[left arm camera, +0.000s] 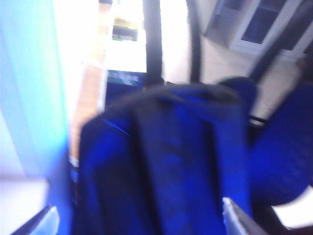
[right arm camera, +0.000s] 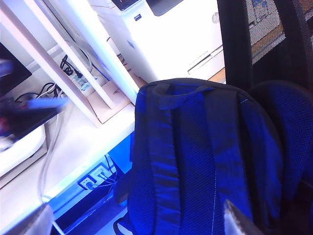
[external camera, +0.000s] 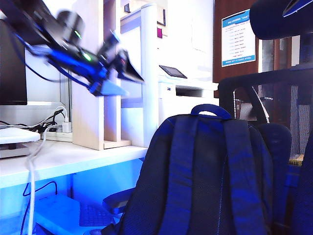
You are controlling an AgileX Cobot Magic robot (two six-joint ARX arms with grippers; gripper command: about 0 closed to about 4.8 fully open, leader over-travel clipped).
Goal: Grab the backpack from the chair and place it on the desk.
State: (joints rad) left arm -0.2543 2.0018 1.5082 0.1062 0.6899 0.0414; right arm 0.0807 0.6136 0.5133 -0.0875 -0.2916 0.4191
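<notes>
Backpack (external camera: 205,176) sitting upright on the chair (external camera: 274,83), straps facing out, not yet gripped.
Desk (external camera: 73,159) lying to its left, waiting as the drop spot. Left gripper (external camera: 115,68) hovering high over the desk, jaws wide, holding nothing; right gripper (right arm camera: 137,223) looking down on the blue top loop (right arm camera: 171,90), fingertips spread apart, likely approaching.

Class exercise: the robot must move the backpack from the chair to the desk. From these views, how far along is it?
Done: nothing; the backpack sits upright against the chair. In hand: the left gripper, open, is up over the desk; the right gripper, open, looks down on the backpack. Neither touches it. Left: grasping, lifting, placing.
</notes>
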